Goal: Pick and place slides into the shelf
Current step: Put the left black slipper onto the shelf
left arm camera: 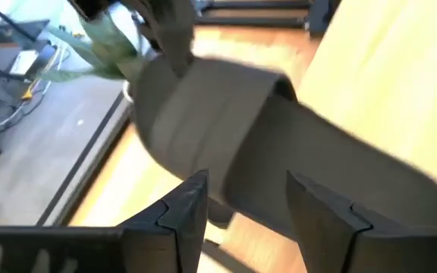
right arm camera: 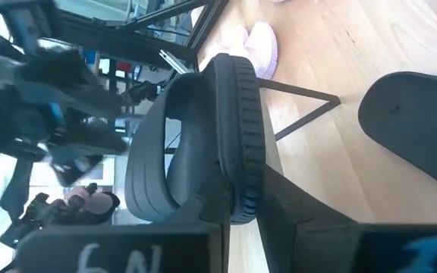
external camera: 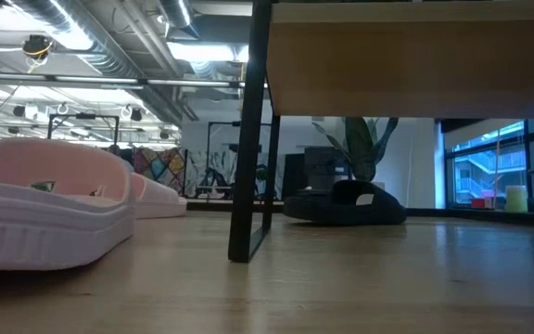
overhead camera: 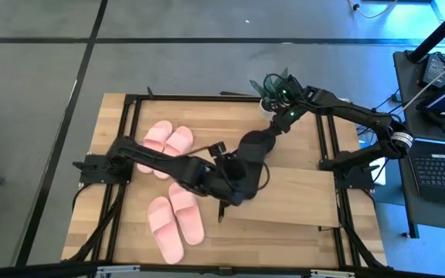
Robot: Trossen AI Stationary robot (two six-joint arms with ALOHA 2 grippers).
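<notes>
Low light-wood shelf point(overhead camera: 300, 197), top board bare. 4 pale pink foam slides point(overhead camera: 174, 220) on the tabletop. Right gripper point(overhead camera: 273, 127) clamps 1 black foam slide point(right arm camera: 203, 136) above the table centre. Left gripper point(left arm camera: 245, 216), fingers apart, beside the shelf.

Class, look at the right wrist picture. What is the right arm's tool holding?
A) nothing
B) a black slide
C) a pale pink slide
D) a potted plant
B: in the right wrist view the right tool is clamped on the ribbed sole edge of a black slide, while the pink slides lie on the tabletop in the high view.
</notes>
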